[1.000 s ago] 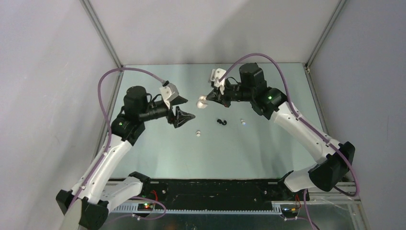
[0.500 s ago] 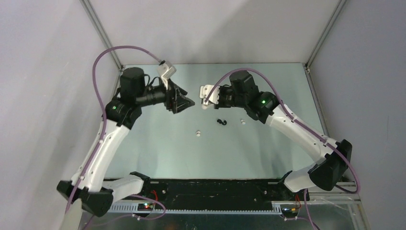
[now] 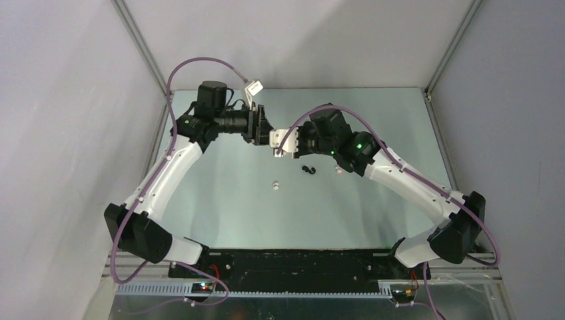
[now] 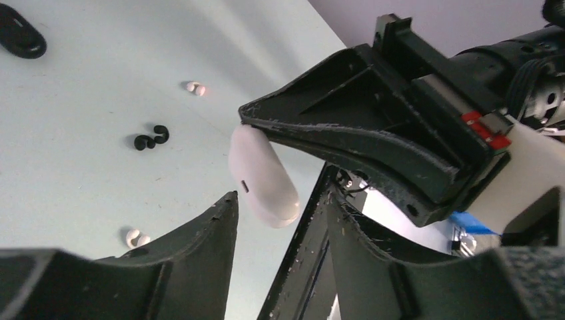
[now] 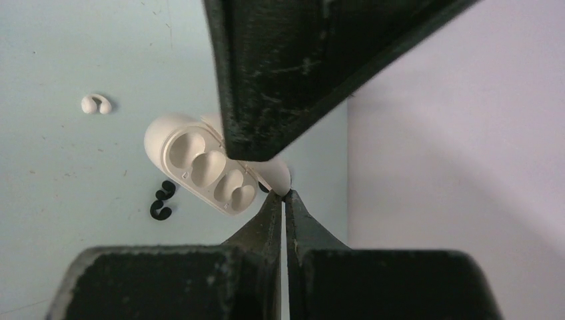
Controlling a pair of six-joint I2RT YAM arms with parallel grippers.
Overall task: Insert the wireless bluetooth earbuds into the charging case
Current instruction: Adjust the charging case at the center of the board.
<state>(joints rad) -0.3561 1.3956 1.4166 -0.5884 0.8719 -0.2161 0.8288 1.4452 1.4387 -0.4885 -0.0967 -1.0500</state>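
My right gripper (image 5: pixel 284 193) is shut on the rim of the open white charging case (image 5: pixel 206 170), held above the table with both hollows empty. The case (image 4: pixel 263 177) hangs between the open fingers of my left gripper (image 4: pixel 278 197), which do not clearly touch it. In the top view the left gripper (image 3: pixel 265 132) and the right gripper (image 3: pixel 283 142) meet at the back middle. Two black earbuds (image 3: pixel 307 170) lie together on the table. One white earbud (image 3: pixel 274 185) lies nearer, another (image 3: pixel 338 171) to the right.
A black oval case (image 4: pixel 20 37) lies on the table at the top left corner of the left wrist view. Grey walls close in the back and both sides. The left gripper's finger (image 5: pixel 286 67) hangs over the case in the right wrist view.
My left arm has swung back and right until its open fingers reach the white case. My right gripper has lowered the case a little.
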